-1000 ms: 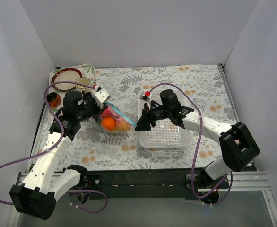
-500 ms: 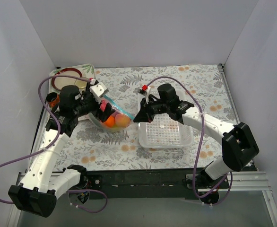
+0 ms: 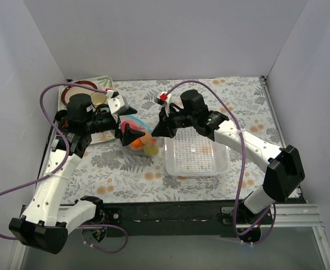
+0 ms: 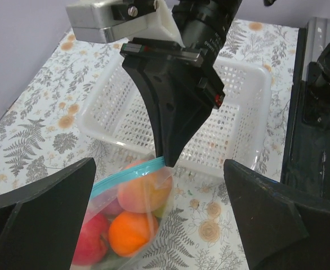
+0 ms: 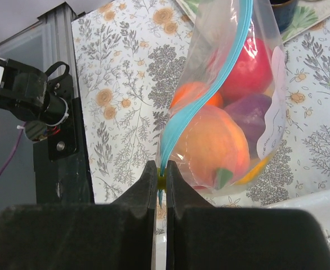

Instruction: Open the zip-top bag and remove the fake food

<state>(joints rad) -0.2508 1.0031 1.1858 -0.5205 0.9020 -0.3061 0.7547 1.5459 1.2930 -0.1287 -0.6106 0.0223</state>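
Since only the right tool [image 5: 161,174] is clenched on the bag [image 3: 139,138], at one end of its blue strip, left of the basket [image 3: 197,166], the loaded pouch could slip or tear. Left tool [image 3: 130,122] stands released, gripping nothing. Food [image 4: 132,232] is inside.

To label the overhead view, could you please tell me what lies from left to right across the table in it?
Patterned tray → zip-top bag → white mesh basket. The left gripper and right gripper overlap the bag, so they are left out.
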